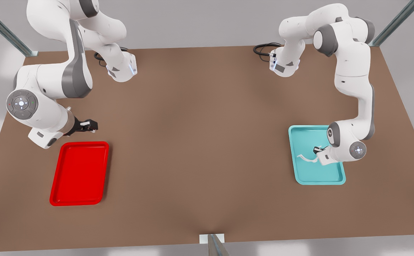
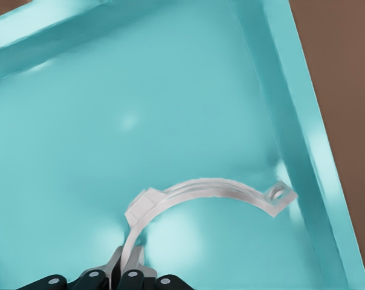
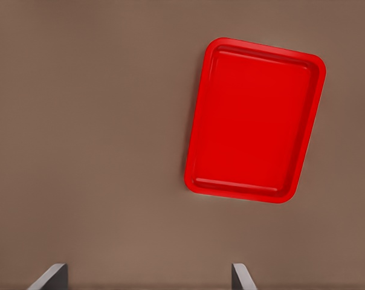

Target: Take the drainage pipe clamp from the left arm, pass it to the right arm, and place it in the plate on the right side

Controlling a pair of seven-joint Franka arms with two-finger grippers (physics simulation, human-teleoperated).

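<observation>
The drainage pipe clamp (image 1: 307, 158) (image 2: 200, 190), a thin white half-ring with end tabs, lies low inside a teal tray (image 1: 320, 182) (image 2: 300, 127) at the front view's right. My left gripper (image 1: 317, 150) (image 2: 131, 275) is shut on one end of the clamp. The red plate (image 1: 79, 174) (image 3: 255, 121) sits at the front view's left with nothing in it. Just behind the plate's far edge, my right gripper (image 1: 89, 125) (image 3: 147, 279) hovers open above the bare table, holding nothing.
The brown table (image 1: 199, 142) stretches wide between the two trays. Both arm bases with black cables stand at the back edge. Metal frame posts rise at the back corners and at the middle of the front edge.
</observation>
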